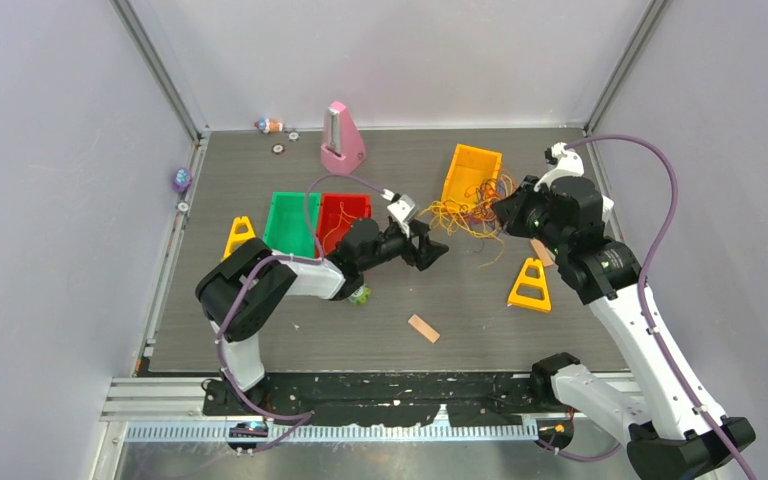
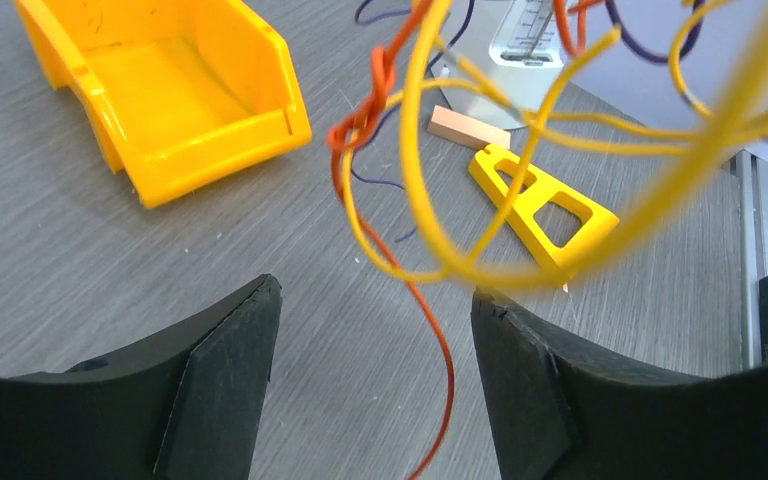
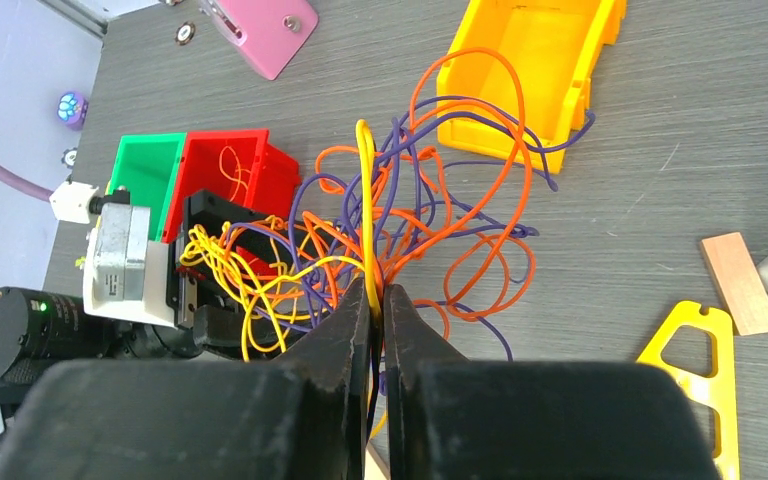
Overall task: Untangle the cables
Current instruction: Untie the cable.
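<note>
Cables [image 1: 468,210]: one loose tangle of orange, yellow and purple strands, mid-table [image 1: 260,330], just in front of the yellow bin [image 1: 473,172] and between the two arms.

Right jaws: pressed together, clamped on a yellow strand [image 3: 366,200] at the right edge of the tangle. The rest of the cables [image 3: 440,200] fan out from that pinch toward the left arm.

Left jaws: apart, nothing gripped. They are pointed at the left edge of the tangle. A yellow loop [image 2: 440,270] hangs right at the mouth, and an orange strand [image 2: 438,340] runs down through the gap.

Key relation: the long axis of the tangle runs left to right, from jaws to jaws. The left arm is judged nearer to the free loops. Closing on the orange strand and pulling away from the right pinch is judged the likely next move. Whether the loop sits fully inside the gap cannot be told.
</note>
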Controlling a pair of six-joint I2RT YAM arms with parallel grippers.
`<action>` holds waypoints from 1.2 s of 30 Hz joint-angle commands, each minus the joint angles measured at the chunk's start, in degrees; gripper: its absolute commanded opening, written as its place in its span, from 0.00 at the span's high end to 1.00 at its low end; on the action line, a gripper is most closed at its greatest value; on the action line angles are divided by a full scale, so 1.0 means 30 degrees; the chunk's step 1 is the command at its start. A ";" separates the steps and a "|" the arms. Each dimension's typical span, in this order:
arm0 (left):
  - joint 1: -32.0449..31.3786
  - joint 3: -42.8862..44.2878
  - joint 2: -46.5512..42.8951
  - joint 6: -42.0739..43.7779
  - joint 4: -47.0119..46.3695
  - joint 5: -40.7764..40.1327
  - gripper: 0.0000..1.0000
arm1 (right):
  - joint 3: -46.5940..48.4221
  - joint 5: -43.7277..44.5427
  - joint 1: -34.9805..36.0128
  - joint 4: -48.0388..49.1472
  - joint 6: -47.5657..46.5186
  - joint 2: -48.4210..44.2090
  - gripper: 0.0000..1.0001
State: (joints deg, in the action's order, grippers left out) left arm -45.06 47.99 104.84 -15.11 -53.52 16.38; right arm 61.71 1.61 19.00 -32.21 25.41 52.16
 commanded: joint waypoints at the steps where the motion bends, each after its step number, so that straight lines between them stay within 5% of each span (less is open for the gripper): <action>1: -0.0078 -0.0658 -0.0084 -0.0497 -0.2742 -0.0447 0.30 | 0.0872 0.0898 -0.0035 0.0771 0.0086 -0.0427 0.94; 4: -0.0114 -0.0867 -0.0051 -0.0531 -0.3029 -0.0371 0.43 | 0.0775 0.0907 -0.0063 0.0793 0.0134 -0.0492 0.94; 8: -0.0098 -0.1182 -0.0280 -0.0051 -0.2872 -0.0342 1.00 | 0.0532 0.1042 -0.0124 0.0803 0.0271 -0.0566 0.94; 16: 0.0642 -0.4506 -0.4521 0.0084 -0.1996 -0.1548 1.00 | -0.1158 0.4194 -0.0208 0.0830 0.1021 -0.1140 0.94; 23: 0.3897 -0.5965 -1.1892 -0.0682 0.5280 -0.1134 1.00 | -0.4893 0.5332 -0.0239 0.1615 0.2115 -0.0982 0.93; 28: 0.5210 -0.5988 -1.5462 -0.0701 1.0034 -0.1066 1.00 | -0.7394 0.3012 -0.0239 0.3186 0.2325 -0.0129 0.91; 30: 0.5367 -0.6051 -1.6413 -0.0990 1.1017 -0.0918 1.00 | -0.7901 0.2710 -0.0241 0.3310 0.2365 0.0590 0.86; 32: 0.5408 -0.6037 -1.7200 -0.1032 1.1531 -0.0622 1.00 | -0.8162 0.2536 -0.0241 0.3402 0.2194 0.1398 0.62; 33: 0.5410 -0.5885 -1.7475 -0.0914 1.1920 -0.0461 1.00 | -0.8314 0.1829 -0.0226 0.3878 0.1887 0.1789 0.39; 36: 0.5439 -0.4805 -1.7727 -0.0297 1.3602 0.0371 1.00 | -0.8687 0.0229 -0.0128 0.5235 0.0207 0.1983 0.12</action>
State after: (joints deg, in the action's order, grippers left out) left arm -29.19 29.85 53.56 -17.58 -20.10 15.14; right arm 36.51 7.29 18.46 -23.14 30.94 57.74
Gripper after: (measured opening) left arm 0.005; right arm 0.795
